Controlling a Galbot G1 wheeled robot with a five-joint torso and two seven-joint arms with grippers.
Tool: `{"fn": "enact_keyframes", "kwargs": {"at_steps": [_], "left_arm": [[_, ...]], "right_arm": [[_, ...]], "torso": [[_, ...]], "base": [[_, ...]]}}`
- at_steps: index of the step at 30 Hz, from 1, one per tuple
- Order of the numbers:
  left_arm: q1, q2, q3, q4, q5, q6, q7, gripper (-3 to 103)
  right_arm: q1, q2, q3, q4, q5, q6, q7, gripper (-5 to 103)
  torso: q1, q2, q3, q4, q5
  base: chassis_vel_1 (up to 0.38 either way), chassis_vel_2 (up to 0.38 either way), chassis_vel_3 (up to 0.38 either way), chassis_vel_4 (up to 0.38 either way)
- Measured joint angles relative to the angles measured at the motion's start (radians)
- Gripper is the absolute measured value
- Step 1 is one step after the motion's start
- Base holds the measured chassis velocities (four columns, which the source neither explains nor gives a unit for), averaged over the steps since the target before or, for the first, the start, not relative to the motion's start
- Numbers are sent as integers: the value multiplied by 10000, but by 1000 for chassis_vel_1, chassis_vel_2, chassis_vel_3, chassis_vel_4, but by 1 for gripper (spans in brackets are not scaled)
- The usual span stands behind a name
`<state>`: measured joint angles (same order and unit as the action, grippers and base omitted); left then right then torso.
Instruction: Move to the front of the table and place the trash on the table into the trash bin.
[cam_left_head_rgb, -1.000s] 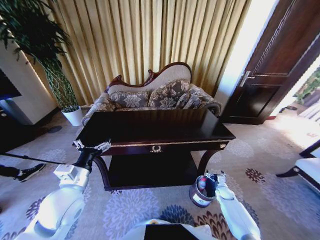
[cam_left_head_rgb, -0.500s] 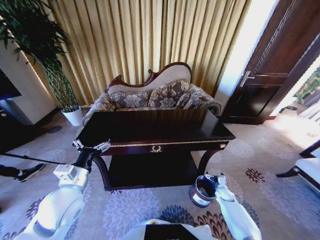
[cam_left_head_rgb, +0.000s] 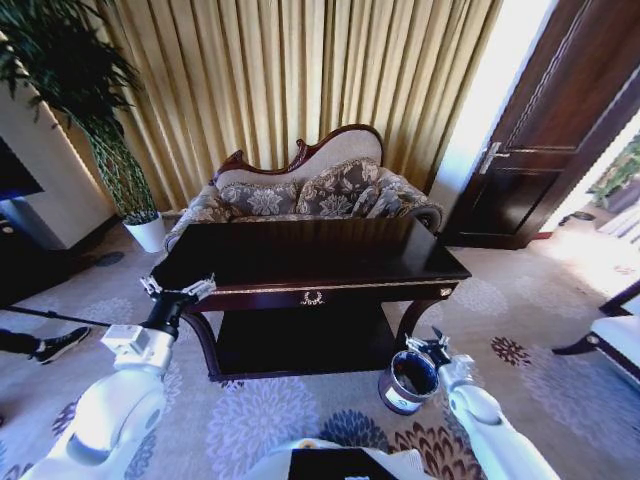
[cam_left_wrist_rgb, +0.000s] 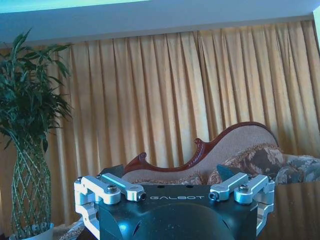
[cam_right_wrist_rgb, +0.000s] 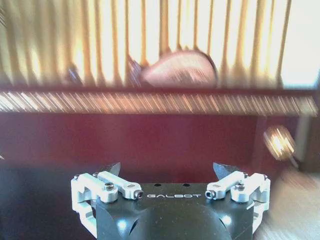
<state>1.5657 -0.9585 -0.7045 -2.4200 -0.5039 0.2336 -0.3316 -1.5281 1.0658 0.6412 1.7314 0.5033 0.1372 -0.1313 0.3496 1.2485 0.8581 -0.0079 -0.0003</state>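
Right claw (cam_left_head_rgb: 430, 347) lifted clear of trash bin (cam_left_head_rgb: 407, 381), now open.

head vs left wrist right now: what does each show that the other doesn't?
Head view alone: the trash bin on the carpet by the table's right front leg, the right tool open beside the bin's rim, the door. Left wrist view alone: the ceiling edge. Both: the left tool open off the table's left front corner, the sofa, the curtains, the plant.
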Motion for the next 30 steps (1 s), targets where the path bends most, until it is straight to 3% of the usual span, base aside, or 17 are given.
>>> {"fn": "enact_keyframes", "kwargs": {"at_steps": [5,8,12,30], "left_arm": [[-110,-204,169,92,15,43,-4,100],[-82,-451,374,85,216,139,0,100],[-69,-521,311,-55,243,306,1,100],[-16,-342,115,-90,224,508,125,100]], "right_arm": [[-179,47,0,2153,103,-691,435,100],[83,31,-280,3656,208,-1669,967,100],[330,-181,-469,4503,518,-2272,1283,100],[569,-508,-410,4751,534,-2732,1312,100]], "torso": [[-1,1,0,8,-3],[0,0,1,6,-1],[0,0,1,5,1],[0,-2,1,4,1]], "base": [[0,0,0,0],[0,0,0,0],[0,0,0,0],[0,0,0,0]]}}
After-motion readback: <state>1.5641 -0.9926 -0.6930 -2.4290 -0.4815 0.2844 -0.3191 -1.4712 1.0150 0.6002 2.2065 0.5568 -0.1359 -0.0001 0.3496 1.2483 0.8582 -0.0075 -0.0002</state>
